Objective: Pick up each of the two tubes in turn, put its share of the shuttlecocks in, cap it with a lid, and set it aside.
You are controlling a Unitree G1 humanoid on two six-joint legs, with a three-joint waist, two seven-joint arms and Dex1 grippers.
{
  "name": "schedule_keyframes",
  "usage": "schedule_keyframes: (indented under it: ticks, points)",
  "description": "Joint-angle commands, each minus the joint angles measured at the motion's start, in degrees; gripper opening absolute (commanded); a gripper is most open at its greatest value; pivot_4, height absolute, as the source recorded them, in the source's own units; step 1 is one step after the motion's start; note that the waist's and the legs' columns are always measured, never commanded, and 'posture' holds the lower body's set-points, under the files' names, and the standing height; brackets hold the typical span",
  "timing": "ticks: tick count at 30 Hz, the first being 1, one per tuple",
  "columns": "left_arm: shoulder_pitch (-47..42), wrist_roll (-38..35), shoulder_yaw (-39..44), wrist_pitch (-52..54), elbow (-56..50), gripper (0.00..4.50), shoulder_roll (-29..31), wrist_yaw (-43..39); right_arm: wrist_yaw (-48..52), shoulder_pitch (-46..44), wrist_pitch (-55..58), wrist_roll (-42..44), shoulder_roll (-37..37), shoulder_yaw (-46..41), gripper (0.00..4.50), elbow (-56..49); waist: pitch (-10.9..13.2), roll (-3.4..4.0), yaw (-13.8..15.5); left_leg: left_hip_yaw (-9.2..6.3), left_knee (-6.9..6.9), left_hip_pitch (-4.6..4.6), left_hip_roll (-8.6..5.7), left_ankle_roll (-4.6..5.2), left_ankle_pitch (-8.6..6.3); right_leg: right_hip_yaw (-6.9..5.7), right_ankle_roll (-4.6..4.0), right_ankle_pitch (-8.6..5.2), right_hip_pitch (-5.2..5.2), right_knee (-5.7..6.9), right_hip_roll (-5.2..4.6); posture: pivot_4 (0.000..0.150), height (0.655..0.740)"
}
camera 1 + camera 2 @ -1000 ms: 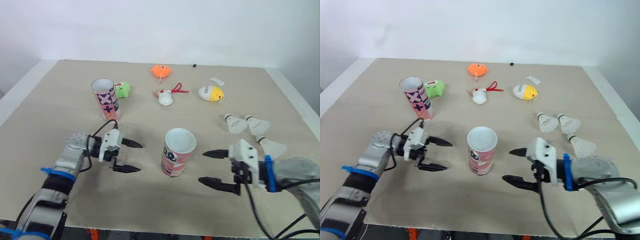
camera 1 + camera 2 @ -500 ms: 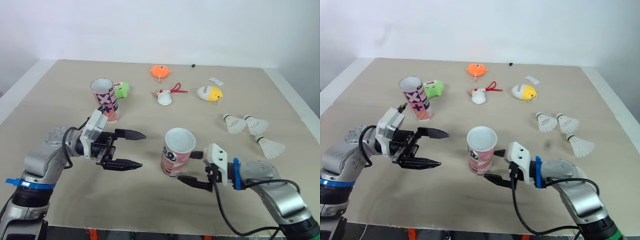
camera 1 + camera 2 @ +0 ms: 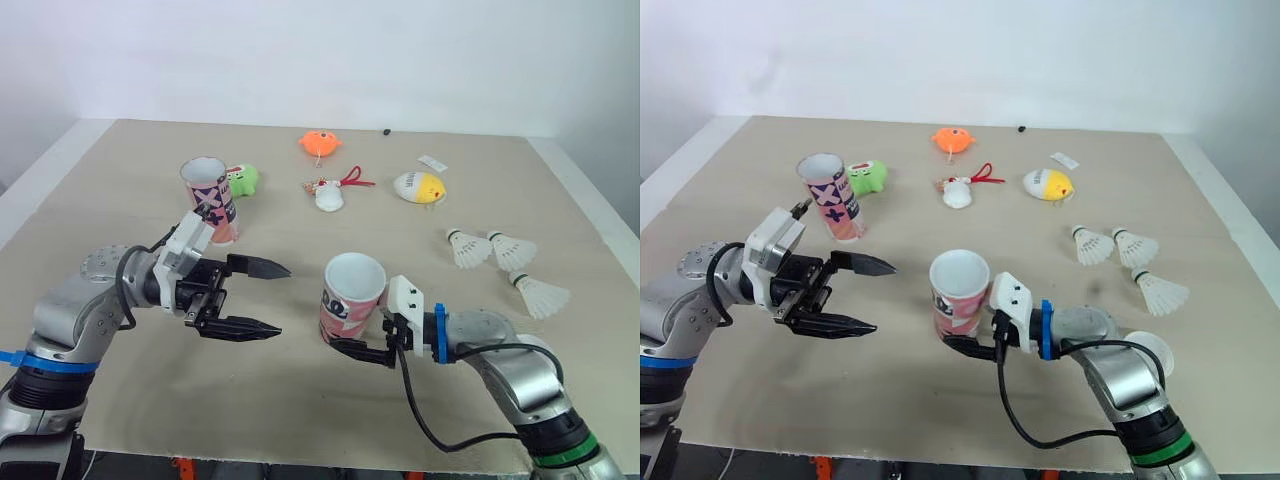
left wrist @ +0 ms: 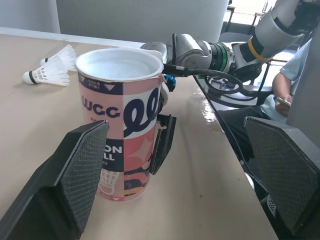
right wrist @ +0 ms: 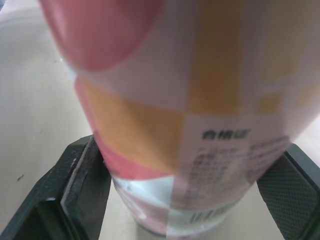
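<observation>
From the head, we are seeing that the right gripper (image 3: 352, 338) has been sliding in from the side. Now it is hugging the bottom of the near tube (image 3: 352, 300). The tube is standing with its open end up on the table (image 3: 300, 410), in the middle and close to us. The left gripper (image 3: 284, 299) has come up nearer too. It is hanging beside the tube, on the other side.

The far tube (image 3: 212, 198) is waiting at the back, next to a green toy (image 3: 244, 179). The three shuttlecocks (image 3: 500, 255) are lying well apart from the near tube, and nobody is touching them.

From the left wrist, we are looking between two wide-open fingers (image 4: 82, 170) that are holding nothing. The near tube is standing in front of them, with one right finger flat against its side.

From the right wrist, we are seeing the tube filling the gap between the pads (image 5: 87, 175). Both pads are looking like they are touching it.

So we are thinking the grab is just happening. Lifting comes next, then filling.
</observation>
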Motion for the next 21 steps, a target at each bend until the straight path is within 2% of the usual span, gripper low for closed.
schedule_keyframes:
  ticks: [1, 3, 5, 10, 15, 18, 21]
  points:
    - [0.2, 0.2, 0.8, -1.3, -1.3, 4.5, 0.5, 0.0, 0.9, -0.6, -1.2, 0.7, 0.4, -0.4, 3.21, -0.3, 0.0, 0.0, 0.0, 0.0, -0.01, 0.0, 0.0, 0.0, 0.0, 0.0, -0.01, -0.01, 0.0, 0.0, 0.0, 0.15, 0.74]
    - [0.2, 0.4, 0.6, -1.5, -1.1, 4.5, 0.4, 0.1, 1.1, -0.6, -1.4, 0.9, 0.3, -0.7, 2.68, -0.1, 0.0, 0.0, 0.0, 0.0, -0.02, 0.01, 0.0, 0.0, 0.0, 0.0, -0.02, -0.01, 0.0, 0.0, 0.0, 0.15, 0.74]
    - [0.3, 0.7, 0.4, -1.8, -0.9, 4.5, 0.2, 0.1, 1.0, -0.7, -1.0, 1.5, 0.3, -1.5, 2.47, -0.3, 0.0, 0.0, 0.0, 0.0, -0.03, 0.01, 0.0, 0.0, 0.0, 0.0, -0.01, -0.01, 0.0, 0.01, 0.0, 0.15, 0.74]
    - [-1.2, 4.5, -2.5, -4.7, 1.0, 4.5, -1.9, 1.4, 1.9, -0.6, 1.3, 6.0, -1.2, -6.1, 2.47, -2.3, 0.0, 0.0, 0.1, 0.0, -0.02, 0.01, -0.03, 0.0, 0.0, 0.01, 0.0, 0.0, 0.01, 0.01, -0.01, 0.15, 0.74]
    - [-4.1, 9.5, -7.1, -7.9, 4.8, 4.5, -6.4, 3.1, 0.1, -2.1, 5.8, 14.9, -4.1, -18.5, 2.47, -4.3, 0.0, 0.01, 0.1, 0.0, -0.01, -0.01, -0.1, -0.02, 0.01, 0.05, 0.06, 0.07, 0.04, 0.01, -0.05, 0.15, 0.74]
    - [-7.6, 11.3, -9.8, -8.4, 7.7, 4.5, -10.1, 3.8, -3.9, -3.9, 5.8, 14.6, -7.4, -27.0, 2.47, -0.2, 0.0, 0.03, 0.4, 0.01, 0.01, -0.05, -0.2, -0.02, 0.02, 0.06, 0.16, 0.13, 0.06, 0.0, -0.1, 0.15, 0.74]
    - [-11.3, 12.9, -11.4, -8.7, 10.7, 4.5, -13.4, 4.8, -10.4, -6.8, 5.5, 10.7, -10.9, -32.9, 2.47, 8.5, 0.0, 0.0, 0.3, 0.07, 0.04, -0.06, -0.24, -0.02, 0.02, 0.14, 0.2, 0.16, 0.06, -0.03, -0.11, 0.15, 0.74]
